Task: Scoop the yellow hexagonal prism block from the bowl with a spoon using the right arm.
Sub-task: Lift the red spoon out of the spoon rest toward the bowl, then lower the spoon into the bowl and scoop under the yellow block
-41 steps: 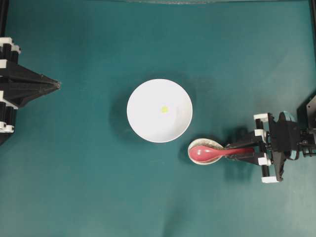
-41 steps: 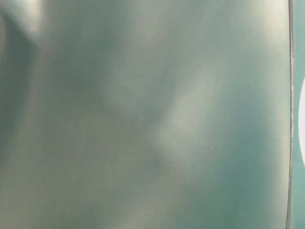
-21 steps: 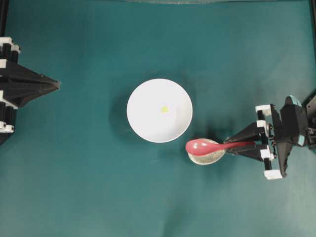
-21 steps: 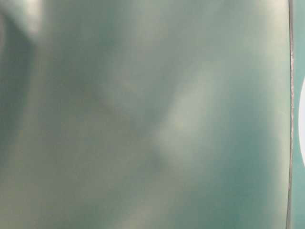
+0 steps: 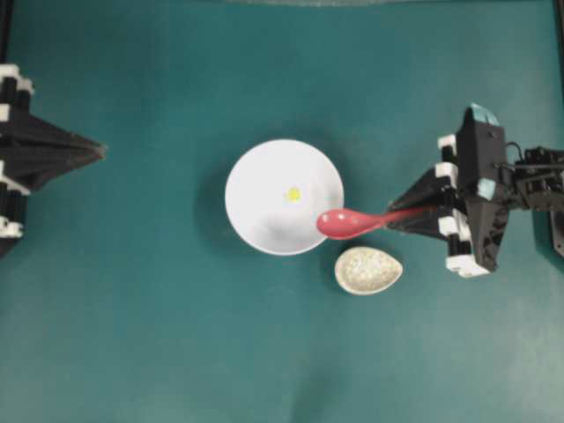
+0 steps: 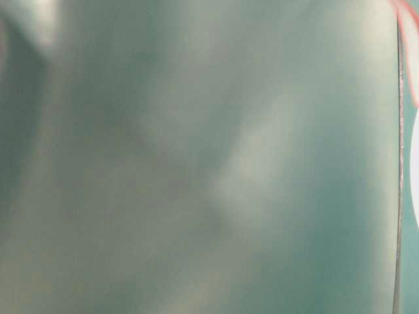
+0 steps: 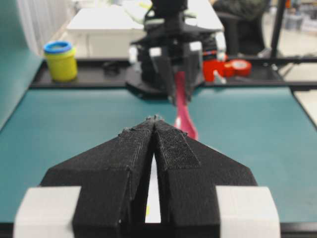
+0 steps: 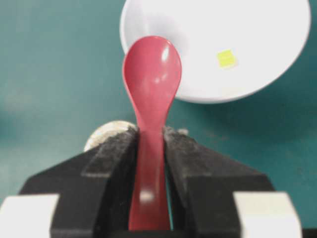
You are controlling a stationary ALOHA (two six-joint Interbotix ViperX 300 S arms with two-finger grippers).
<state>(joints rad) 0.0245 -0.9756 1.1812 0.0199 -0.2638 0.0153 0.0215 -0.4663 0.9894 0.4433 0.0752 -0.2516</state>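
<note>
There's a small speckled oval spoon rest (image 5: 368, 270) sitting on the teal surface (image 5: 159, 335). Past the far edge (left wrist view) I can see a yellow tub with a blue lid (image 7: 60, 60), a red tape roll (image 7: 241, 66) and a white table (image 7: 106, 22).

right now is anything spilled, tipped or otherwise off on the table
Nothing is spilled or tipped. The large white round bowl sits upright with the tiny yellow block inside, and the speckled oval spoon rest lies flat beside it. The only oddity is the table-level view, which is almost entirely a blurred grey-green haze.
</note>
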